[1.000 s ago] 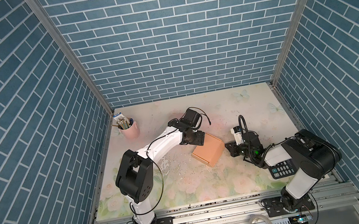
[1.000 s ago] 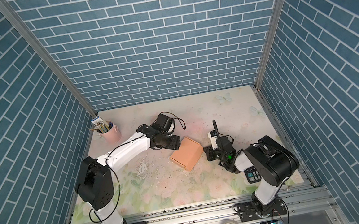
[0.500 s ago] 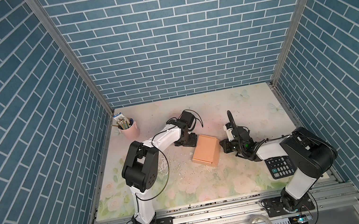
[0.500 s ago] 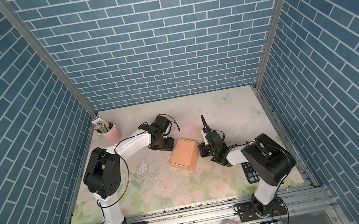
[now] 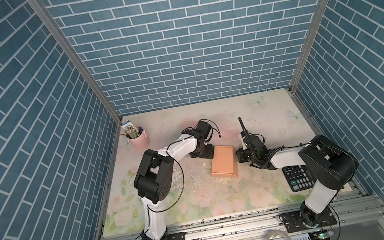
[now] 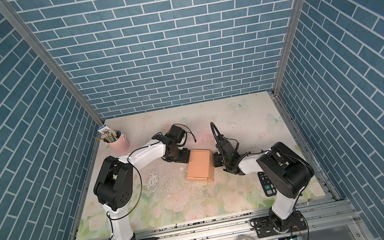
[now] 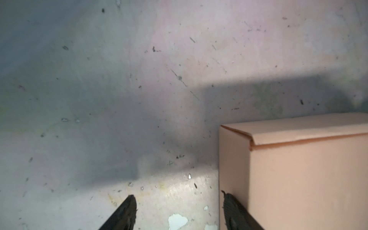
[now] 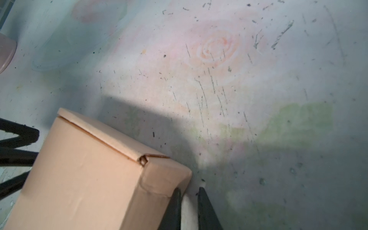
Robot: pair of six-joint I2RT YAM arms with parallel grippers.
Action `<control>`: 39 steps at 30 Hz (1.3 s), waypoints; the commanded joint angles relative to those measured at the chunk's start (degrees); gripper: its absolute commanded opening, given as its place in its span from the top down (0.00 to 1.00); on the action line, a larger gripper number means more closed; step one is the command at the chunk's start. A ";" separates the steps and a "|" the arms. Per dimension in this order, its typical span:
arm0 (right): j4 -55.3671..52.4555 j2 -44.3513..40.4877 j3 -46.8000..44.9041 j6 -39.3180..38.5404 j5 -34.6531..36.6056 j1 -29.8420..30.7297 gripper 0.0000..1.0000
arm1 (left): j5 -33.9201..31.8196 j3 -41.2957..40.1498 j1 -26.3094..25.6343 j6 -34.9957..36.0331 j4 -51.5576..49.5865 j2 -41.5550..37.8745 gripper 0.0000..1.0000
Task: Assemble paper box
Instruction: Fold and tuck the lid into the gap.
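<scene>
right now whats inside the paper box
The paper box is folded shut with its lid down, so the inside is covered. Only a tiny corner gap shows in the right wrist view, too dark to reveal anything. Nothing lies on top.

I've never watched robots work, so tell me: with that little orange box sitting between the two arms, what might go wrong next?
One finger of the open left jaws seems to rest against the paper box; a push might slide or dent the thin cardboard.
A small gap shows at a lid corner; the right jaws, narrowly parted close by, could snag it.
The calculator lies partly under the right arm; a swing may knock it.
</scene>
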 commanded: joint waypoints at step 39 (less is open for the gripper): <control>-14.92 -14.31 -4.93 5.50 2.02 -0.55 0.76 | -0.01 -13.95 1.28 -5.00 5.26 -9.86 0.28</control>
